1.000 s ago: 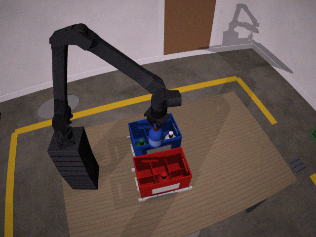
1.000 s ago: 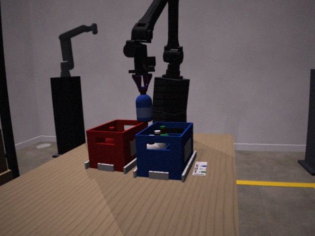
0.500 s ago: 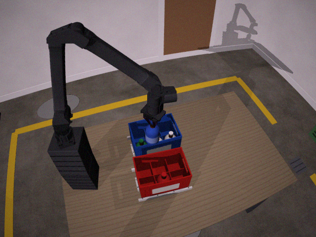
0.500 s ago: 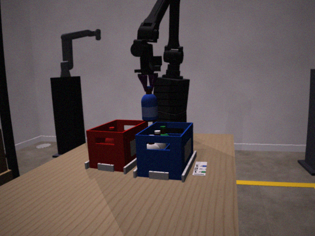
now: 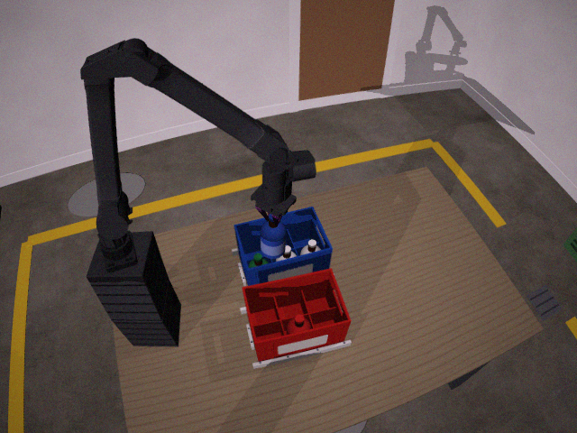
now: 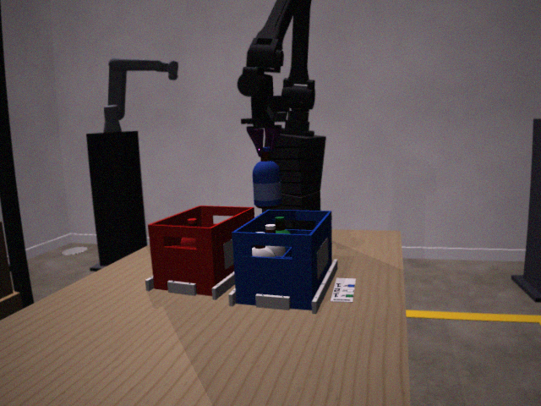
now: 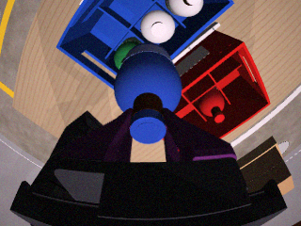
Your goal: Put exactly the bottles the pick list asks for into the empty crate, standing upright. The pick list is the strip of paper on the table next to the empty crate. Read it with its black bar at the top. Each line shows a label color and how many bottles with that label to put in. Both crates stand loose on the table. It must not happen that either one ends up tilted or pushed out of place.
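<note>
top view: the pincer (image 5: 270, 217) (image 6: 265, 150) (image 7: 148, 114) is closed on the neck of a blue bottle (image 5: 271, 236) (image 6: 266, 183) (image 7: 148, 80), just below its cap, and the bottle hangs upright, seen against the left part of the far, blue crate (image 5: 322, 262) (image 6: 273, 279) (image 7: 68, 47). in the exterior view the bottle's base appears higher than the crate's rim. the blue crate contains, along its near row from left to right, a green bottle (image 5: 257, 262) (image 6: 280, 225) (image 7: 126, 53), a white bottle (image 5: 287, 254) (image 6: 270, 227) (image 7: 157, 26) and a second white bottle (image 5: 311, 248) (image 6: 261, 252) (image 7: 185, 5). the near, red crate (image 5: 263, 346) (image 6: 183, 271) (image 7: 256, 87) contains a red bottle (image 5: 298, 322) (image 6: 191, 222) (image 7: 212, 104) in the middle compartment of its near row. exterior view: the paper strip (image 6: 343, 290) lies flat on the table (image 5: 419, 289) (image 6: 279, 349) (image 7: 33, 94), right of the blue crate, bearing blue and green marks.
</note>
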Available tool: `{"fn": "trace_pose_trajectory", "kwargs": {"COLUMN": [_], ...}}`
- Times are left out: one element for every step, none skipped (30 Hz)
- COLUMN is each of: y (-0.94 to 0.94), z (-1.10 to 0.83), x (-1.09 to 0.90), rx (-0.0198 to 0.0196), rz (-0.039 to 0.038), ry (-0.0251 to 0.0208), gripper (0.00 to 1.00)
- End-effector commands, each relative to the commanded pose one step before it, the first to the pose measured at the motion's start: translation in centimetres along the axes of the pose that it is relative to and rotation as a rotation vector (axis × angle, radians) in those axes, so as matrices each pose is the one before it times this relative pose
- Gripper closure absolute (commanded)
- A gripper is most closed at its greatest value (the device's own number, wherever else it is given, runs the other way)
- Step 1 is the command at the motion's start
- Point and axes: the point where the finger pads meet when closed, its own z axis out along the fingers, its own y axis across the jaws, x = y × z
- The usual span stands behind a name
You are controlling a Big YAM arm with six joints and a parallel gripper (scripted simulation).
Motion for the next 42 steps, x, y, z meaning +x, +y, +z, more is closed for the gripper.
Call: {"fn": "trace_pose_trajectory", "kwargs": {"y": [-0.296,0.237,0.424,0.363,0.191,-0.042,-0.014,0.097,0.296,0.431,0.0,0.0,-0.974,0.95,0.662,0.454,0.159,-0.096,-0.037,0.116,0.293,0.379,0.369,0.231,0.037,-0.006,0.097,0.0,0.0,-0.238,0.884,0.39,0.089,-0.02,0.07,0.237,0.348,0.31,0.223,0.11,0.093,0.098], "z": [-3.216,0.075,0.242,0.19,-0.036,-0.245,-0.162,-0.055,0.117,0.217,0.0,0.0,-0.733,0.405,0.319,0.221,-0.089,-0.288,-0.196,-0.047,0.119,0.2,0.155,-0.045,-0.162,-0.178,-0.073,0.0,0.0,0.027,0.362,0.091,-0.175,-0.228,-0.11,0.068,0.183,0.14,-0.026,-0.123,-0.098,-0.093], "x": [-2.654,-0.005,0.261,0.184,-0.07,-0.403,-0.357,-0.198,0.087,0.287,0.0,0.0,-0.491,0.159,0.235,0.274,-0.128,-0.516,-0.422,-0.183,0.087,0.243,0.225,-0.014,-0.323,-0.394,-0.223,0.0,0.0,0.371,0.205,0.038,-0.292,-0.472,-0.283,0.02,0.222,0.164,-0.015,-0.228,-0.262,-0.255], "rx": [0.06067,-0.00032,-0.00415,-0.00286,-0.00082,0.00424,0.00496,0.00269,-0.00178,-0.00507,0.0,0.0,0.01213,-0.00844,-0.00619,-0.00661,-0.00059,0.00599,0.00546,0.00216,-0.00184,-0.0036,-0.00416,-0.00251,0.0032,0.00472,0.00249,0.0,0.0,0.00091,-0.00768,-0.00298,0.0007,0.00434,0.003,-0.00059,-0.00308,-0.00231,-0.00173,0.0012,0.00232,0.00219], "rz": [-0.00522,0.00003,0.00085,0.0006,0.00018,-0.00087,-0.00102,-0.00055,0.00036,0.00108,0.0,0.0,0.01461,-0.01002,-0.00408,0.00107,0.00012,-0.00129,-0.00118,-0.00046,0.00034,0.00082,0.00095,0.00059,-0.00069,-0.00104,-0.00054,0.0,0.0,0.0138,-0.00945,-0.00218,-0.00033,-0.00114,-0.00068,0.00016,0.00071,0.00058,0.00045,-0.00026,-0.00058,-0.00056], "ry": [-0.06584,-0.00016,0.00482,0.00344,0.001,-0.00526,-0.00625,-0.0035,0.00199,0.00643,0.0,0.0,-0.01319,0.00871,0.00702,0.00528,0.00056,-0.00808,-0.0075,-0.00308,0.00173,0.00505,0.00595,0.0037,-0.00458,-0.00689,-0.00371,0.0,0.0,0.00093,0.00925,0.00373,-0.00284,-0.00821,-0.00472,0.00088,0.00453,0.00385,0.00298,-0.00194,-0.00435,-0.00421], "gripper": [1.0,1.0,1.0,1.0,1.0,1.0,1.0,1.0,1.0,1.0,1.0,1.0,1.0,1.0,1.0,1.0,1.0,1.0,1.0,1.0,1.0,1.0,1.0,1.0,1.0,1.0,1.0,1.0,1.0,1.0,1.0,1.0,1.0,1.0,1.0,1.0,1.0,1.0,1.0,1.0,1.0,1.0]}}
